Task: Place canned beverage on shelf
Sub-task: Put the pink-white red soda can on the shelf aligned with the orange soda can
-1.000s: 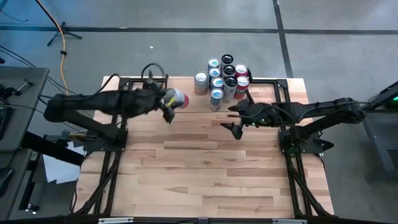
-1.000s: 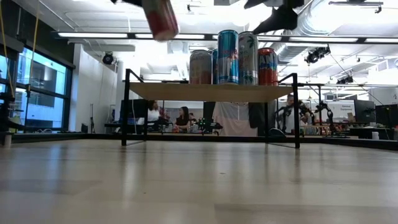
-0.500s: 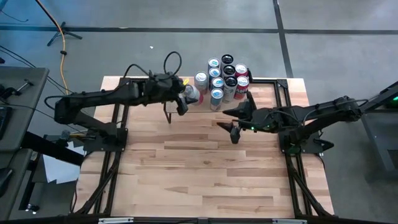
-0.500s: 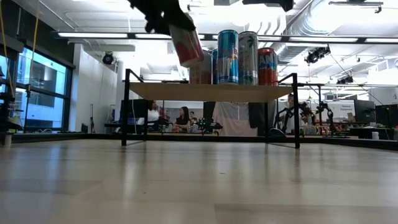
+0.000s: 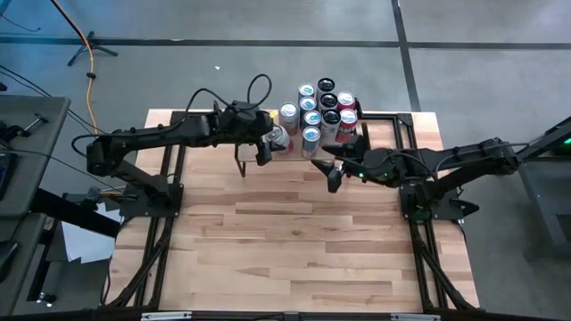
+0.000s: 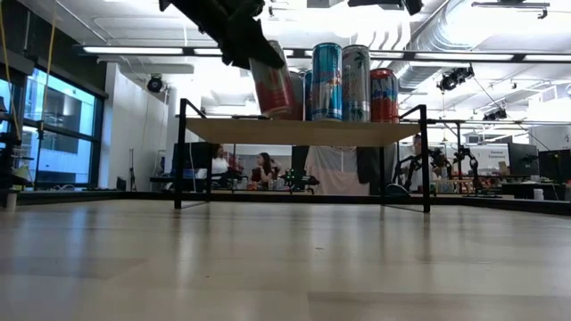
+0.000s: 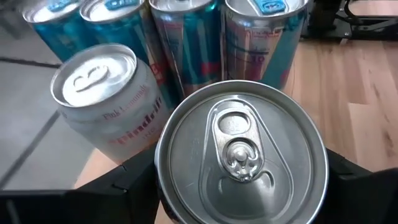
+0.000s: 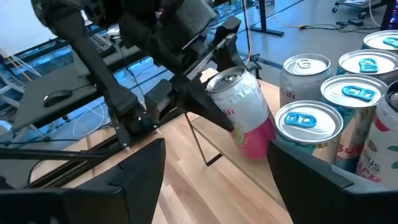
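Note:
My left gripper (image 5: pixel 266 143) is shut on a white-and-pink canned beverage (image 6: pixel 273 85) at the left of the can cluster. The can's silver top (image 7: pixel 242 155) faces the left wrist camera. Below it is the shelf (image 6: pixel 303 131), a light plank on black legs along the table's far edge. Several cans (image 5: pixel 319 109) stand on it, one white-and-pink can (image 7: pixel 102 93) nearest the held one. My right gripper (image 5: pixel 332 171) hovers open, right of the held can and nearer than the cluster, with nothing between its fingers. My left gripper pinches the can's upper side wall (image 8: pixel 235 102) between its two fingers (image 7: pixel 127 186), one on each side. The fingers come from the table's left, slanting down. The can is tilted, its top toward the left arm, its pink lower end (image 6: pixel 280 109) just above the shelf top.
The standing cans fill the shelf's middle right; bare plank (image 6: pixel 223 129) lies left of the held can. The shelf's black legs (image 6: pixel 181 152) stand on the wide tabletop (image 5: pixel 294 241). People sit in the room beyond the table.
My left gripper has carried the can toward the table's right and down, up to the left side of the can cluster. The can has turned somewhat more upright, still tilted with its top up. My right gripper's fingers have drawn closer together and it has risen slightly.

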`<state>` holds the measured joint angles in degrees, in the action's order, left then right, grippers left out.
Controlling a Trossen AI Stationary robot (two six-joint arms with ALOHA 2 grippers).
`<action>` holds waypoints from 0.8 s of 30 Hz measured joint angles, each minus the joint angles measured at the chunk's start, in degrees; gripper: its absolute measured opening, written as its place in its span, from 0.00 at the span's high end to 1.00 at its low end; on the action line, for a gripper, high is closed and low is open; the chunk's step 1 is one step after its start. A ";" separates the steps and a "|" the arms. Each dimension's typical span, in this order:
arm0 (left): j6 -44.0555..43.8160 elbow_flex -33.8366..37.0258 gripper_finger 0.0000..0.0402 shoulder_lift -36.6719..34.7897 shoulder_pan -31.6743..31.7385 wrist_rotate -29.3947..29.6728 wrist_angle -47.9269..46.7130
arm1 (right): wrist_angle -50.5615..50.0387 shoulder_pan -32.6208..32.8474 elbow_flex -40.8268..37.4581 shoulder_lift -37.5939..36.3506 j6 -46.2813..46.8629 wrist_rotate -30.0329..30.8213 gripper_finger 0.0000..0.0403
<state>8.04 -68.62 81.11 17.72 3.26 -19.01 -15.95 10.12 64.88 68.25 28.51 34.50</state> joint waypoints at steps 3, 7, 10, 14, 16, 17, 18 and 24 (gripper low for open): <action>1.80 0.00 0.37 -0.01 -0.01 0.04 -0.16 | -0.02 -0.01 0.00 0.00 -0.02 0.02 0.34; 0.50 0.00 0.32 -0.01 -0.07 2.49 0.19 | -0.02 -0.01 0.00 0.00 -0.02 0.00 0.34; -1.14 0.00 0.30 -0.01 0.00 3.99 -0.41 | -0.02 -0.01 0.00 0.00 -0.02 0.00 0.34; 2.07 0.00 0.29 -0.01 -0.04 4.08 0.27 | -0.02 -0.01 0.00 0.00 -0.02 0.00 0.34; 3.03 0.00 0.29 -0.01 -0.04 3.97 0.82 | -0.02 -0.01 0.00 0.00 0.00 0.00 0.34; 3.03 0.00 0.29 -0.01 -0.04 3.89 1.25 | -0.04 -0.01 0.00 0.00 0.00 0.00 0.34; 3.03 0.00 0.29 -0.01 -0.04 3.89 1.43 | -0.03 -0.01 0.00 0.00 0.00 0.00 0.34; 2.59 0.00 0.27 0.01 -0.04 3.81 3.08 | -0.04 -0.01 0.00 0.00 0.00 0.00 0.34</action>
<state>10.63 -68.62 81.11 17.67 7.07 -15.94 -15.99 10.11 64.88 68.25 28.51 34.50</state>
